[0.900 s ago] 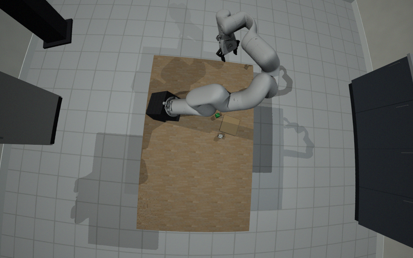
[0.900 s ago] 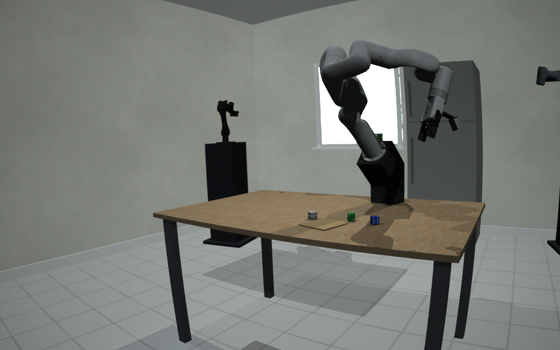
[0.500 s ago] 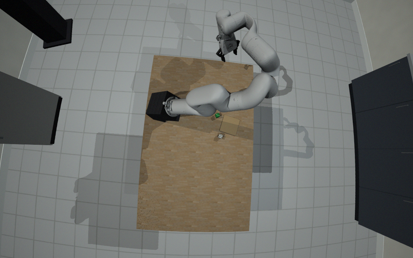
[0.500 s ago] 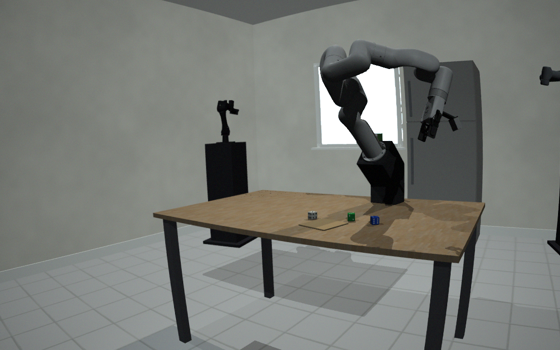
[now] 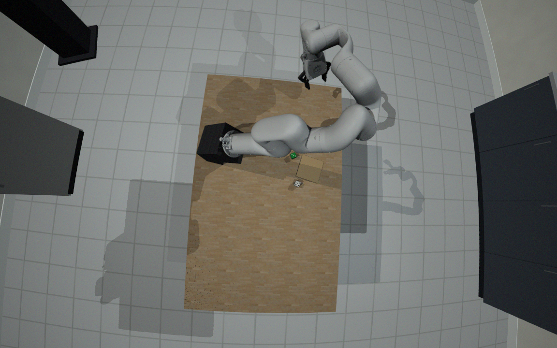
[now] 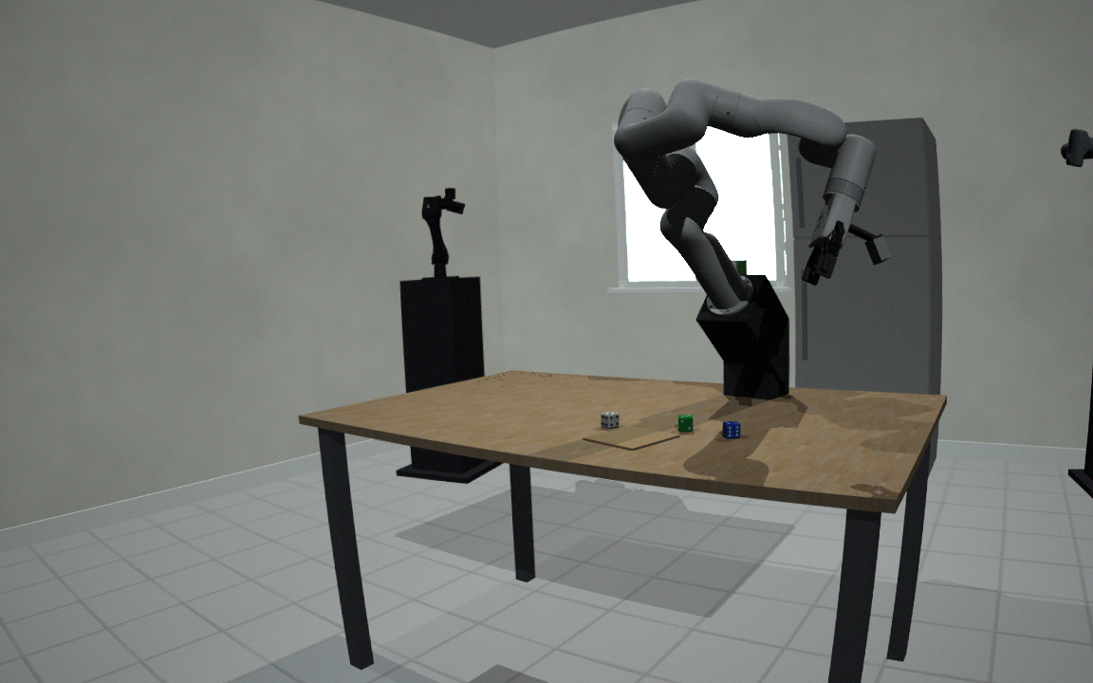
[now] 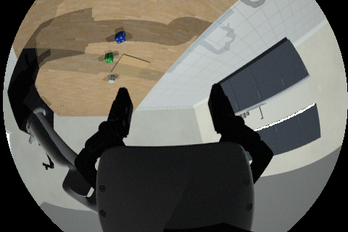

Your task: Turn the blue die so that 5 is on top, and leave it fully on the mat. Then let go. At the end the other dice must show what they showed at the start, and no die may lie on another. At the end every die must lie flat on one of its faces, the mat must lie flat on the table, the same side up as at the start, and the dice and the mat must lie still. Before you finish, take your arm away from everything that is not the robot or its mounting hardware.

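Observation:
The blue die (image 6: 731, 430) (image 7: 120, 37) lies on the table, off the mat; the arm hides it in the top view. Its top number is too small to tell. The thin tan mat (image 5: 309, 169) (image 6: 631, 439) (image 7: 135, 66) lies flat on the table. The green die (image 5: 293, 155) (image 6: 684, 422) (image 7: 109, 57) lies between the blue die and the mat's side. The white die (image 5: 297, 183) (image 6: 610, 419) (image 7: 112, 78) lies beside the mat on the other side and shows 5 on top. My gripper (image 5: 315, 82) (image 6: 819, 276) (image 7: 169, 88) is open and empty, high up and far from the dice.
The wooden table (image 5: 263, 242) (image 6: 465, 415) carries the arm's black base (image 5: 216, 142) (image 6: 754, 340). The arm's links pass above the table close to the green die in the top view. A fridge (image 6: 890, 254) stands behind the arm.

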